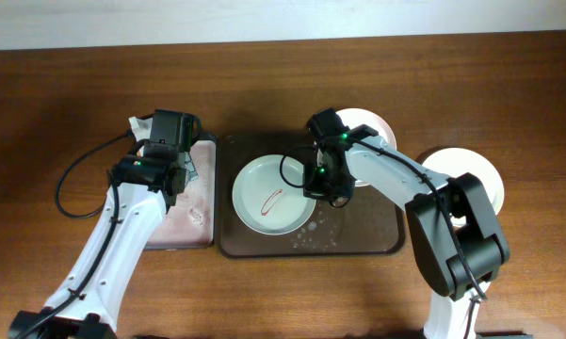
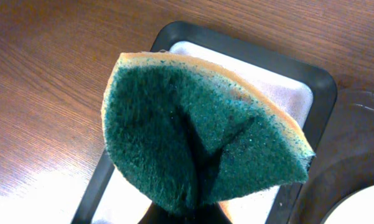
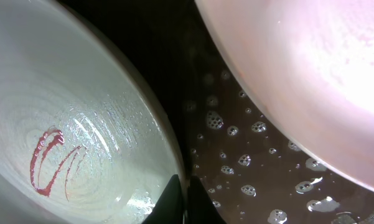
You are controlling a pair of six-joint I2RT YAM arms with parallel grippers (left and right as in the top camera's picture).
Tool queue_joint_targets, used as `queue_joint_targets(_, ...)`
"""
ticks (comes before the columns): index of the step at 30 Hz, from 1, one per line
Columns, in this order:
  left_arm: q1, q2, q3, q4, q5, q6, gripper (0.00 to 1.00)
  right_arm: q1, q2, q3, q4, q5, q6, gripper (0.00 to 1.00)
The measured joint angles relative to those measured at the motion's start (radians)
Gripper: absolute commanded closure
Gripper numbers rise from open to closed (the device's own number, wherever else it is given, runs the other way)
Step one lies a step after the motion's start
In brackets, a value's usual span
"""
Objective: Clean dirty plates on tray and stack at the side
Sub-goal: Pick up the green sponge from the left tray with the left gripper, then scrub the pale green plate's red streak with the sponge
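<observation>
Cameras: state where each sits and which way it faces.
Overhead: above the table, facing straight down; both arms show.
Left wrist: on left arm, facing its clamped sponge; fingers mostly hidden.
Right wrist: on right arm, facing down at sauced plate and tray; fingertips show.
Shared: overhead and right wrist both show the plate's red squiggle.

Overhead looks straight down on the whole table (image 1: 56, 75); left wrist looks down, close, past its sponge (image 2: 199, 130) onto the sponge tray (image 2: 311, 87) at left; right wrist sits very near the squiggled plate (image 3: 81, 124) and wet tray (image 3: 236, 149), both also seen overhead.
</observation>
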Motion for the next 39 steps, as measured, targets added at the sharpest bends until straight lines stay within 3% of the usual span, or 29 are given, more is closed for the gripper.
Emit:
queue_joint_targets(9, 0.000, 0.066, 0.000, 0.016, 0.089, 0.027, 1.00, 0.000, 0.000, 0.000, 0.000, 0.000, 0.000, 0.96)
queue_joint_targets(15, 0.000, 0.215, -0.006, 0.051, 0.272, 0.135, 1.00, 0.000, 0.000, 0.000, 0.000, 0.000, 0.001, 0.96)
queue_joint_targets(25, -0.001, 0.218, 0.063, 0.085, 0.603, 0.231, 1.00, 0.000, 0.000, 0.000, 0.000, 0.000, 0.000, 0.96)
queue_joint_targets(30, -0.035, 0.217, 0.066, 0.088, 0.715, 0.215, 1.00, 0.000, 0.000, 0.000, 0.000, 0.000, 0.001, 0.96)
queue_joint_targets(39, -0.156, 0.311, 0.066, 0.134, 0.779, 0.024, 1.00, 0.000, 0.000, 0.000, 0.000, 0.000, 0.000, 0.96)
